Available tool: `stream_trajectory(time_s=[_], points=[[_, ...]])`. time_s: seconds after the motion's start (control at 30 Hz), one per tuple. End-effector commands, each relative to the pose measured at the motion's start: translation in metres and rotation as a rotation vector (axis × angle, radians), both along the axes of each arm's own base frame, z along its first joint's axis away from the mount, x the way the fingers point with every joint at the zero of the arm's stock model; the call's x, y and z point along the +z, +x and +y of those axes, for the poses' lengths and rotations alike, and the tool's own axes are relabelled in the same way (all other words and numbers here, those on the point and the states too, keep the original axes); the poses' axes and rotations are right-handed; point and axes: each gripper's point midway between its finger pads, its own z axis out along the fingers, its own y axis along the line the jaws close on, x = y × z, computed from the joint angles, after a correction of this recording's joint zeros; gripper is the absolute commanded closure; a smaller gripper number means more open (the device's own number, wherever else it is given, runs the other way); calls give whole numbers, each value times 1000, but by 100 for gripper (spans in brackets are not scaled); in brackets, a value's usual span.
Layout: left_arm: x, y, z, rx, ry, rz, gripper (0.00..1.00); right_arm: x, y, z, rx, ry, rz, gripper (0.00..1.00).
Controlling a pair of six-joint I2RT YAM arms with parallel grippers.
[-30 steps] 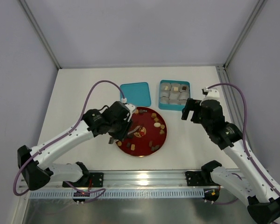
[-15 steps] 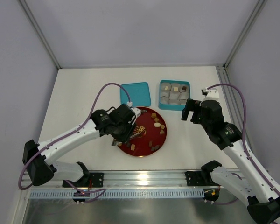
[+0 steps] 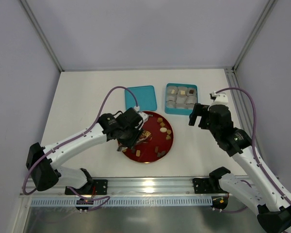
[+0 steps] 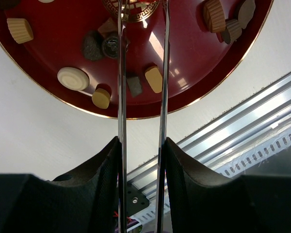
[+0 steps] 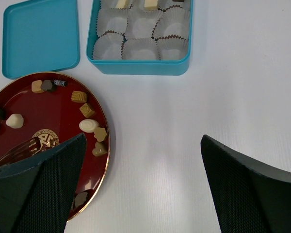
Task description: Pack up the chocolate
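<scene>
1. The left pincer [image 4: 141, 141] is clamping slim metal tweezers [image 4: 120, 97]. The blades are standing apart with nothing visibly between them, over the round red plate [image 4: 194, 58], probably lining up a pick.
2. The small brown, tan and cream chocolate pieces [image 4: 155, 79] are lying mostly on that plate, and a few are sitting in the square teal box [image 5: 138, 67] toward the back.
3. The right pincer [image 5: 143, 137] is hanging wide open and empty, right of the plate.
4. The white table [image 3: 87, 97] is sitting within pale grey walls [image 3: 136, 34].
</scene>
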Motion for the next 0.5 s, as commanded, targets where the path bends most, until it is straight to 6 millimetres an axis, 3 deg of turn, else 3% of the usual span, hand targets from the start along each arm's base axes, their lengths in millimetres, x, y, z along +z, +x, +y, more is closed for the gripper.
stream_trajectory(time_s=[0.0,0.47], points=[[4,8,-9,-21,-29,-38,60,8,2,-3,-18,13,-40,0],[3,5,-15,-26,-43,-13,61,9,1,-5,-25,9,-45,0]])
